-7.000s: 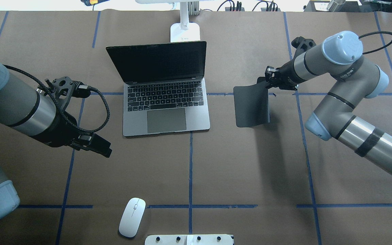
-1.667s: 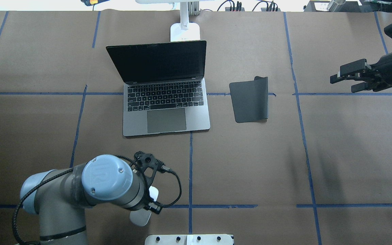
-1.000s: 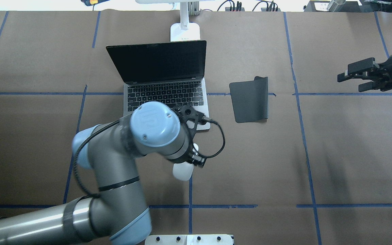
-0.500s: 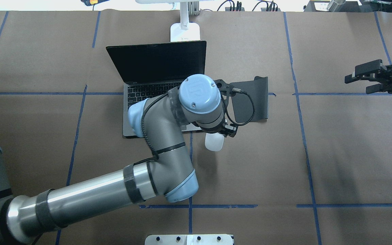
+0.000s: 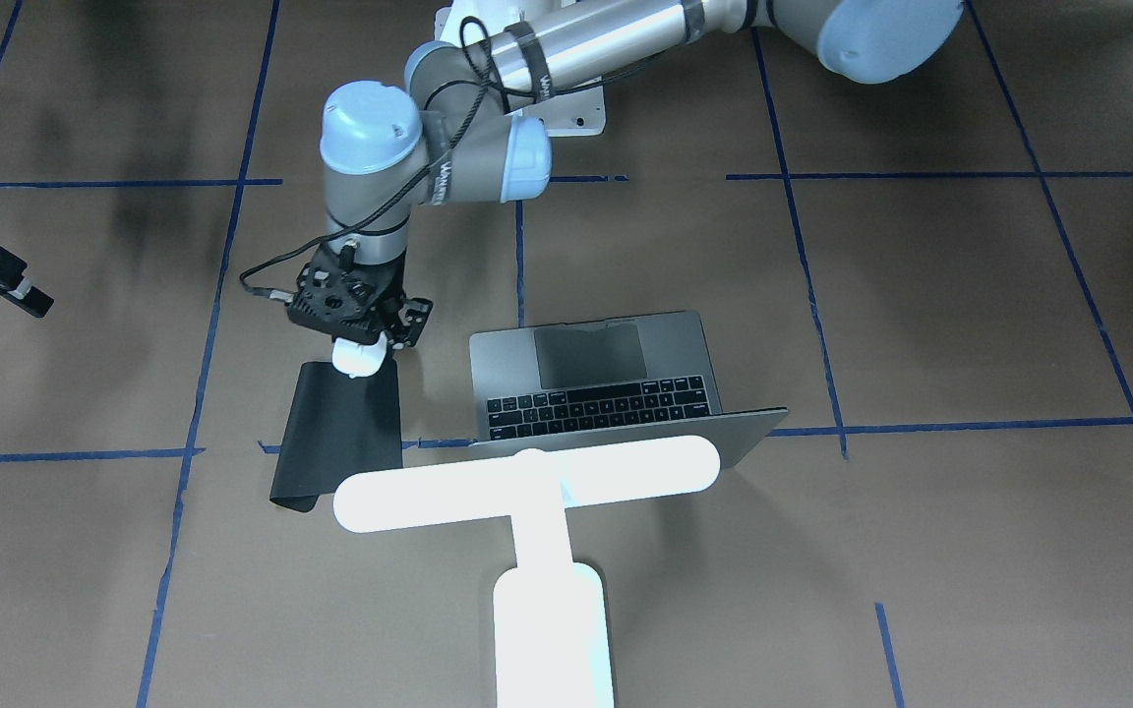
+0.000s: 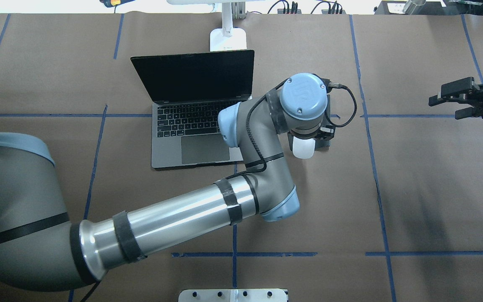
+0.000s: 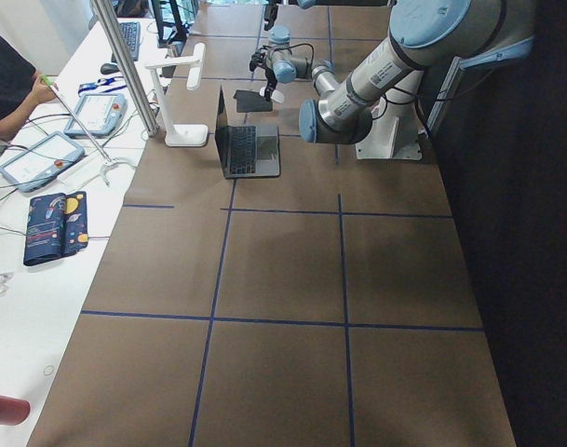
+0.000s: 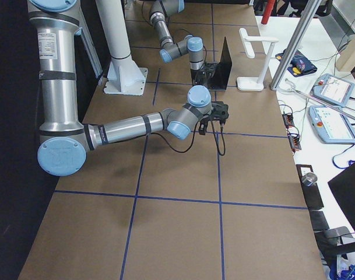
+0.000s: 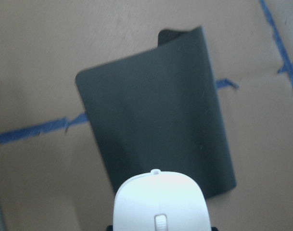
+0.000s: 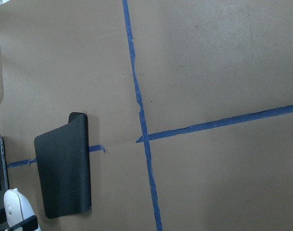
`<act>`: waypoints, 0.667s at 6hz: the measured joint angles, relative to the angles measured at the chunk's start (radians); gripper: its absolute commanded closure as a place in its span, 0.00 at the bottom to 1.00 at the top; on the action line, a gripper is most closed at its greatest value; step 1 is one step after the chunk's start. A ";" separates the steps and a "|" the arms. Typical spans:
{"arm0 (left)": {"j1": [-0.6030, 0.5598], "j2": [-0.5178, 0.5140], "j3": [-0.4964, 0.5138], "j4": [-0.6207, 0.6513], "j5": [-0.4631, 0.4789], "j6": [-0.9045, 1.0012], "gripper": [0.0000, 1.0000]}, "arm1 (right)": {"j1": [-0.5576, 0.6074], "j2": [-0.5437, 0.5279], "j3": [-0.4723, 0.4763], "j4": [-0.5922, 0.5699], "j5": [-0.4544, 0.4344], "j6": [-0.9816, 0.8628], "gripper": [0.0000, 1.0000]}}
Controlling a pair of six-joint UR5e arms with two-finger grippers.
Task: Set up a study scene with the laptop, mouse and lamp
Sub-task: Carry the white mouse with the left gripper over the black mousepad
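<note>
Brown-paper table (image 6: 392, 188) fills pretty much the whole scene, and the left arm (image 6: 174, 218) is stretched way out across it, reaching past the laptop (image 6: 183, 121). The laptop sits open mid-table with its dark screen up. The lamp (image 5: 527, 482) is glowing just behind the laptop's lid, on the side away from the robot. A black mat (image 5: 340, 433) lies just beside the laptop on the robot's right, one far corner curled up. The left gripper (image 5: 365, 339) is clamped on the mouse (image 5: 358, 356), holding it over the mat's robot-side edge. The right gripper (image 6: 445, 105) hangs well off to the side, jaws apart, nothing in them.
</note>
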 measured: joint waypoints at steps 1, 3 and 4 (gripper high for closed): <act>-0.001 -0.047 0.098 -0.060 0.037 -0.003 1.00 | 0.000 -0.004 -0.001 0.000 0.000 0.000 0.00; -0.002 -0.093 0.225 -0.162 0.090 -0.060 1.00 | -0.001 -0.011 -0.001 0.000 0.004 0.001 0.00; -0.002 -0.104 0.268 -0.193 0.110 -0.076 1.00 | -0.001 -0.017 0.000 0.001 0.007 0.001 0.00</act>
